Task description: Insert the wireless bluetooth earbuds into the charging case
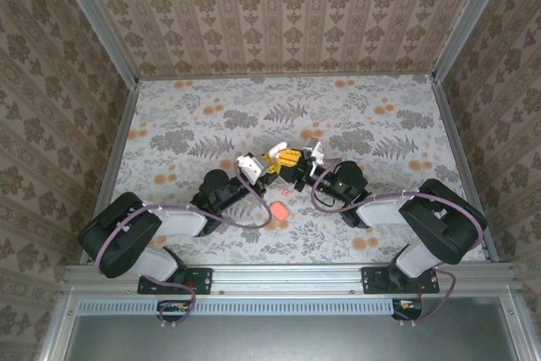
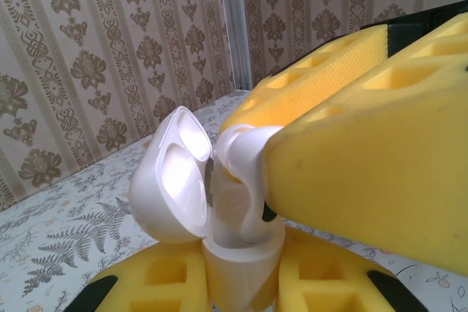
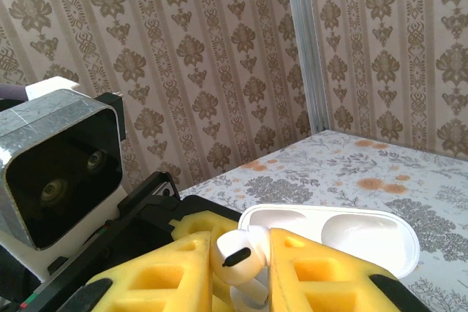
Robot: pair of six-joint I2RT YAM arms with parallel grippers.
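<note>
My left gripper (image 2: pixel 241 286) is shut on the white charging case (image 2: pixel 238 257), which stands upright between its yellow fingers (image 2: pixel 142 283) with the lid (image 2: pixel 172 180) swung open to the left. My right gripper (image 3: pixel 240 275) is shut on a white earbud (image 3: pixel 238 255). In the left wrist view that earbud (image 2: pixel 248 169) has its stem reaching down into the case's open mouth. The two grippers meet mid-table, the left gripper (image 1: pixel 254 168) beside the right gripper (image 1: pixel 292 162). A small pinkish-red piece (image 1: pixel 281 209) lies loose on the table just in front of them.
The floral table surface (image 1: pixel 211 116) is walled by patterned panels on three sides. The left arm's wrist camera housing (image 3: pixel 58 173) looms close on the left of the right wrist view. The open case lid (image 3: pixel 351 235) lies right behind the right fingers.
</note>
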